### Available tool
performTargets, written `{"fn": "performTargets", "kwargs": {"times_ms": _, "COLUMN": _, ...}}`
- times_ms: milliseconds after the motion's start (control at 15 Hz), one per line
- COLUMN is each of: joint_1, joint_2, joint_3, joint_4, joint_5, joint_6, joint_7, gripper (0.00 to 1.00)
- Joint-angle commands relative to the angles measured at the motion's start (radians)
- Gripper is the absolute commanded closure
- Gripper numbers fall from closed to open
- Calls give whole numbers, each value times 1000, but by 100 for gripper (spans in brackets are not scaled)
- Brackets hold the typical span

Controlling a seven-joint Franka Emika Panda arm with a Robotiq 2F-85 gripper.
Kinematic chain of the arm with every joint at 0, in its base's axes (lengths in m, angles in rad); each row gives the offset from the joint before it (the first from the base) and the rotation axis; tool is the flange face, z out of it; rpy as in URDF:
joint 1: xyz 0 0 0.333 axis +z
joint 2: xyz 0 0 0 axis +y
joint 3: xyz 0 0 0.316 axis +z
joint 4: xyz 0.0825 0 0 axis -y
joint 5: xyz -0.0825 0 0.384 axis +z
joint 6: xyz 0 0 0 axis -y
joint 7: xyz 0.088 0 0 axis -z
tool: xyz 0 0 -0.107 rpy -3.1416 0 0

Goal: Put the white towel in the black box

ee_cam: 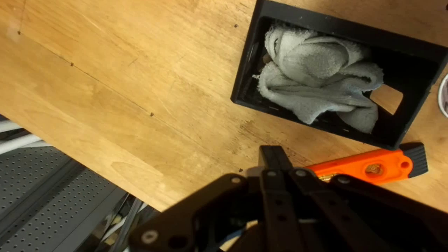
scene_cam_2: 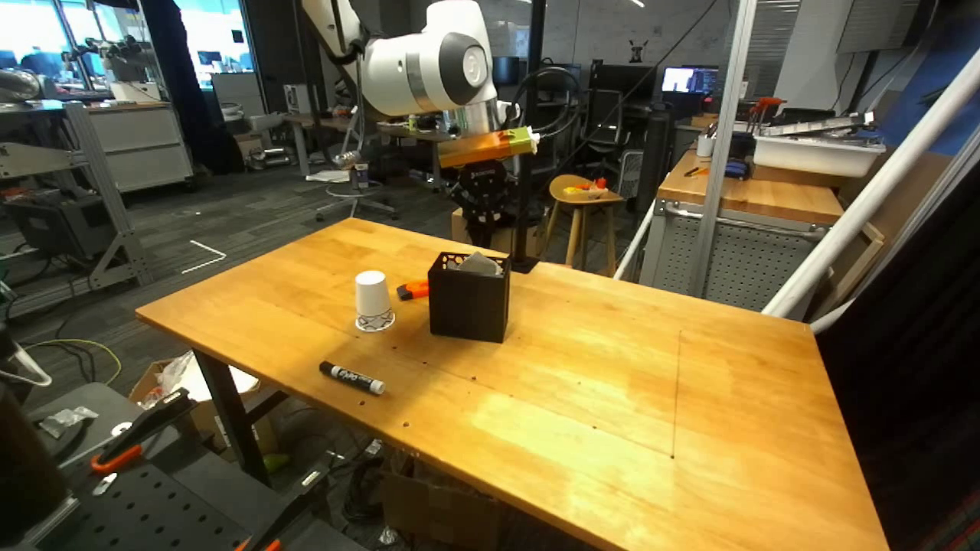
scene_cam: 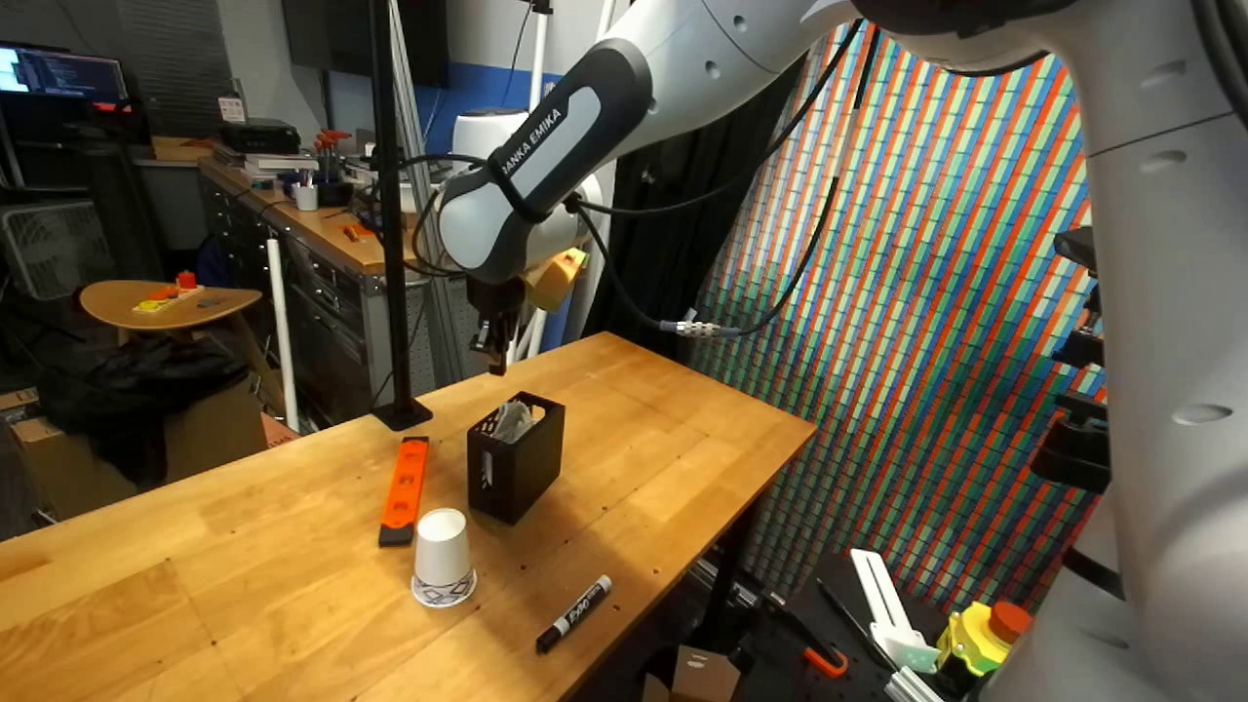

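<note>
The black box (scene_cam: 517,473) stands upright and open-topped on the wooden table; it also shows in an exterior view (scene_cam_2: 468,308) and the wrist view (ee_cam: 336,25). The white towel (ee_cam: 315,70) lies crumpled inside the box. Its top shows just at the box's rim in both exterior views (scene_cam: 513,421) (scene_cam_2: 479,265). My gripper (ee_cam: 274,151) is shut with its fingertips together and nothing between them. It hangs above and beside the box in both exterior views (scene_cam: 498,367) (scene_cam_2: 481,239), apart from box and towel.
An orange level (scene_cam: 405,487) lies beside the box, partly behind the gripper in the wrist view (ee_cam: 372,166). A white paper cup (scene_cam: 442,554) stands upside down near the box. A black marker (scene_cam_2: 352,378) lies near the table edge. A black post (scene_cam: 402,417) stands at the table's edge.
</note>
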Motion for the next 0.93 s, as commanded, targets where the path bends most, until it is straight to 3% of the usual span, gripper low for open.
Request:
{"fn": "performTargets", "kwargs": {"times_ms": 0, "joint_1": 2, "joint_2": -12, "joint_3": 4, "joint_4": -15, "joint_5": 11, "joint_6": -2, "joint_7": -3, "gripper": 100}}
{"fn": "performTargets", "kwargs": {"times_ms": 867, "joint_1": -1, "joint_2": 5, "joint_3": 17, "joint_4": -69, "joint_5": 27, "joint_6": 20, "joint_7": 1, "gripper": 100}}
